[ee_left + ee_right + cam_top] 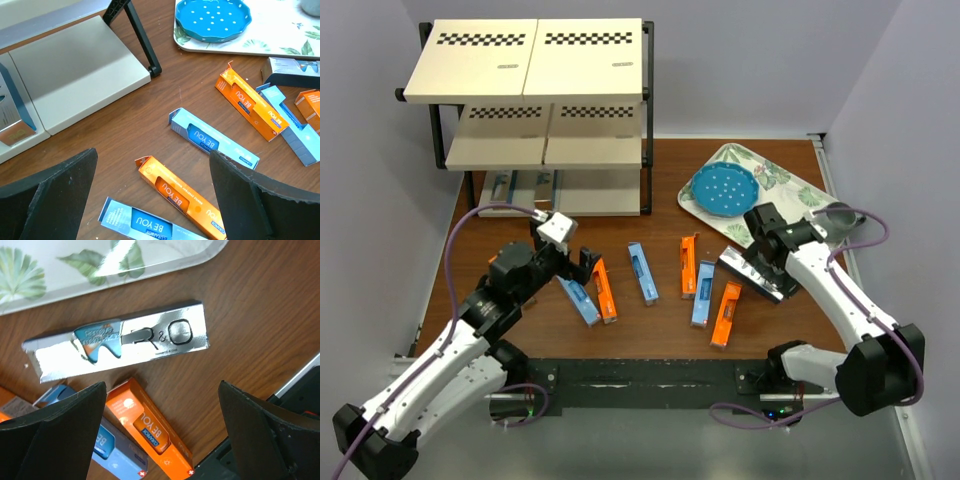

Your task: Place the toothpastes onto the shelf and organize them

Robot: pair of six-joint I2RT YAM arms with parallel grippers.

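The shelf (535,100) stands at the back left, with two cartons (525,186) lying on its lowest board (75,75). Several toothpastes are scattered on the brown table: light blue (578,300), orange (605,290), light blue (642,273), orange (688,266), light blue (703,293), orange (725,314) and silver (757,276). My left gripper (153,155) hangs open above an orange carton (180,195), with a blue one (135,222) beside it. My right gripper (162,385) is open just above the silver carton (120,342). Neither holds anything.
A floral tray (790,185) at the back right carries a blue dotted plate (725,190). A grey cup (840,215) sits by the tray's right corner. A black rail (650,380) runs along the near edge between the arm bases.
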